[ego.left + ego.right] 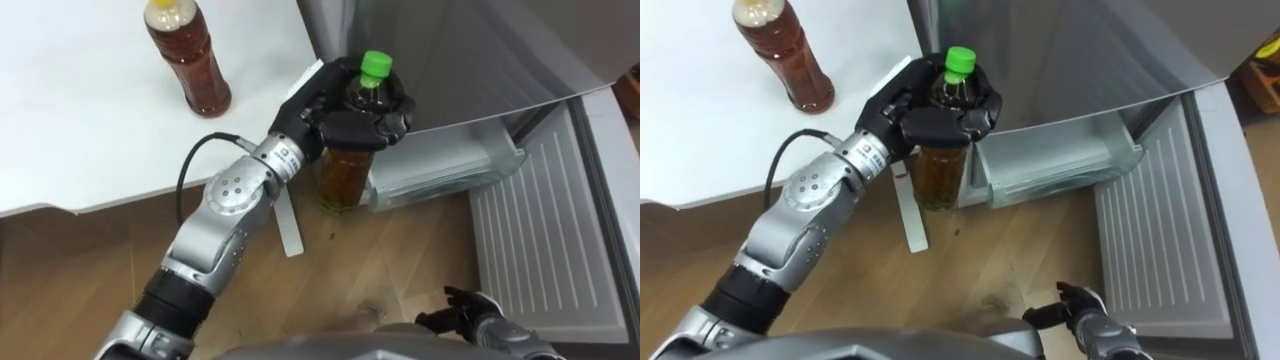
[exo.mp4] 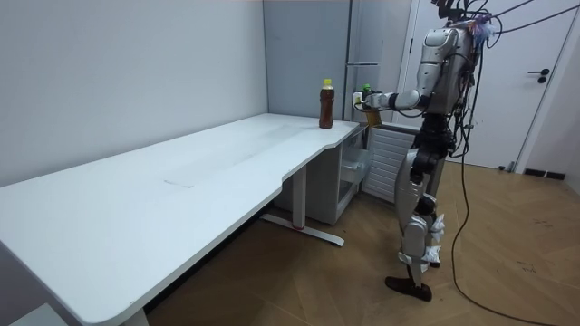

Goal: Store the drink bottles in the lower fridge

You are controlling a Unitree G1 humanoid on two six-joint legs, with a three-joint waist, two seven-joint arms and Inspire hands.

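Note:
My left hand [image 1: 345,118] [image 1: 930,108] is shut on a green-capped bottle of amber drink [image 1: 347,170] [image 1: 940,170], holding it in the air past the table's corner, just left of the open lower fridge. A second bottle [image 1: 188,55] [image 1: 783,55], with a yellow cap and dark brown drink, stands upright on the white table [image 1: 80,130]. My right hand [image 1: 478,312] [image 1: 1080,310] hangs low at my side, fingers relaxed. In the room view I stand by the table's far end facing the fridge, with the held bottle [image 2: 366,98] out in front.
The lower fridge's door [image 1: 545,240] is swung open to the right, its ribbed inner side facing sideways. A clear plastic drawer [image 1: 440,170] shows in the fridge opening. The grey upper fridge door [image 1: 480,50] stands above it. Wooden floor lies below.

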